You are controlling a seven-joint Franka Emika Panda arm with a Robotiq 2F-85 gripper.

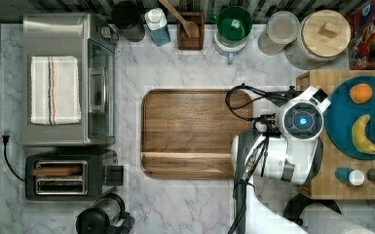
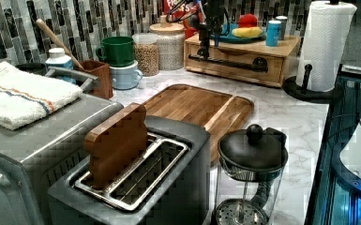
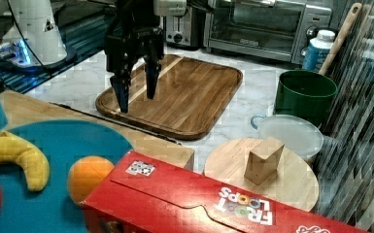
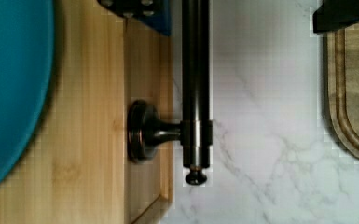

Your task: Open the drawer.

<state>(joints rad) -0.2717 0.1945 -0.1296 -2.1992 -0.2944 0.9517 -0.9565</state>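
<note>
The drawer (image 2: 236, 65) is a light-wood front under a wooden box, and it sits flush and closed. Its long black bar handle (image 2: 225, 62) runs across the front on two black mounts. My gripper (image 2: 205, 47) hangs over the end of the handle at the left view's left. In the wrist view the handle (image 4: 196, 70) and one mount (image 4: 142, 131) lie between my spread fingertips (image 4: 130, 4), which do not touch them. The right view shows my gripper (image 3: 137, 94) open, fingers pointing down with nothing held. In the top view the wrist covers it.
A walnut cutting board (image 1: 192, 132) lies on the marble counter beside the drawer. A teal plate (image 1: 338, 117) with fruit and two small shakers sit on the box. A paper towel roll (image 2: 323, 44) stands nearby. Jars, mugs, a toaster (image 1: 63, 178) and an oven line the edges.
</note>
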